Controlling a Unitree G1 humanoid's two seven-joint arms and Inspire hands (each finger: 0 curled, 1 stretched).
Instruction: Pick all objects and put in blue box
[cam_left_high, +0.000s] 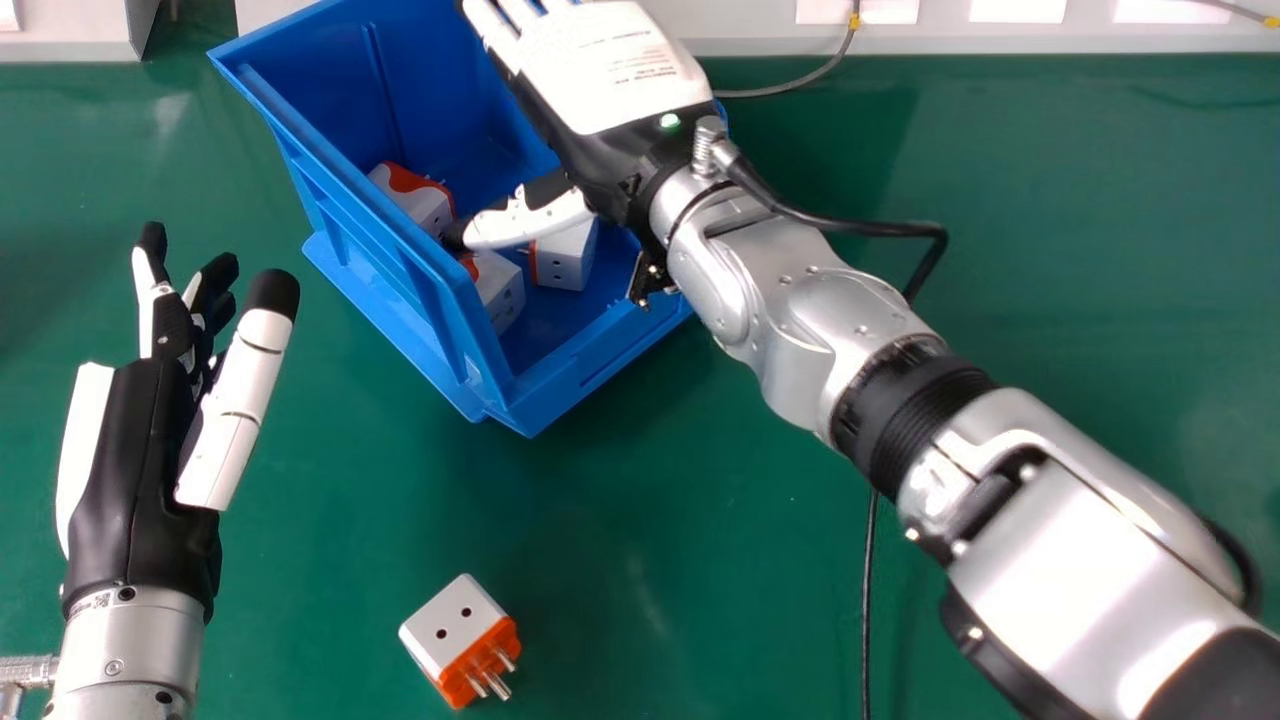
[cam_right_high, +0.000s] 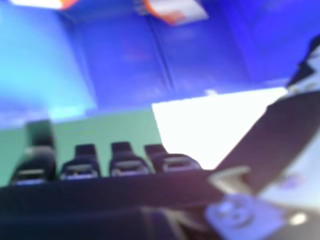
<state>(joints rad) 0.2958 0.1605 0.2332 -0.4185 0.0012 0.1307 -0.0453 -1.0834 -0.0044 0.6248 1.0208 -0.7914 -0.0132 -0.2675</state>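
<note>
- One plug (cam_left_high: 455, 625) lies on the near part of the green worktop (cam_left_high: 650, 530), white side with two holes facing up, orange side and prongs turned near and right.
- The blue box (cam_left_high: 400, 290) stands beyond it, set at a slant; inside are a far-left plug (cam_left_high: 425, 205), a near plug (cam_left_high: 503, 295) and a right plug (cam_left_high: 568, 262).
- The right hand (cam_left_high: 620, 70) is over the far right part of the box, hiding some of its rim; its fingers are straight and wide, holding nothing.
- Its thumb (cam_left_high: 525, 220) points left, above the inside of the box, and partly blocks the sight of the plugs.
- The right arm (cam_left_high: 1090, 570) slants across from near right, in the way on the box's right side.
- The left hand (cam_left_high: 140, 450) is left of the box, apart from it, fingers loosely extended and empty.
- A thin black cable (cam_left_high: 868, 600) runs between the loose plug and the right arm.
- A grey cable (cam_left_high: 800, 82) curves by the pale panel (cam_left_high: 740, 25) at the far edge.
</note>
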